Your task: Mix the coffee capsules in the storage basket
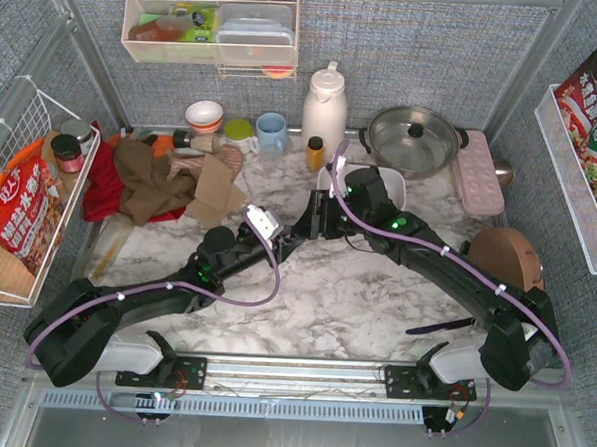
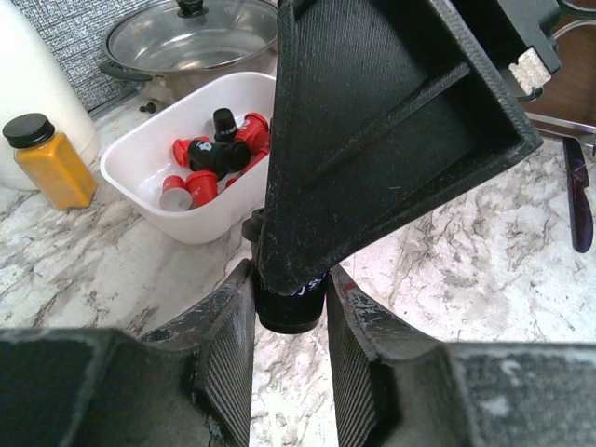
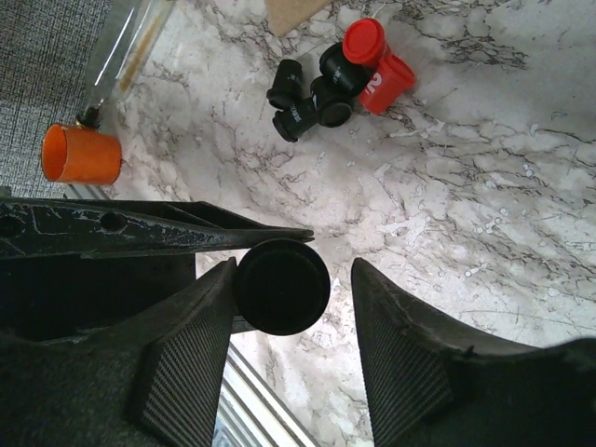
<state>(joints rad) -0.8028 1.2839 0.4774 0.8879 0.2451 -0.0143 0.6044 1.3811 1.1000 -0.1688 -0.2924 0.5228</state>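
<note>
Black capsule, lengthwise in left hand

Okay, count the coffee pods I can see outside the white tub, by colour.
Red pods, lying loose: 2
Black pods, lying loose: 4, as best the pile shows
Black pod gripped in the left fingers: 1
Total: 7

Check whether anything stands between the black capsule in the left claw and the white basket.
Yes. The right claw straddles the black capsule held by the left claw, and its body looms between capsule and white basket.
</note>
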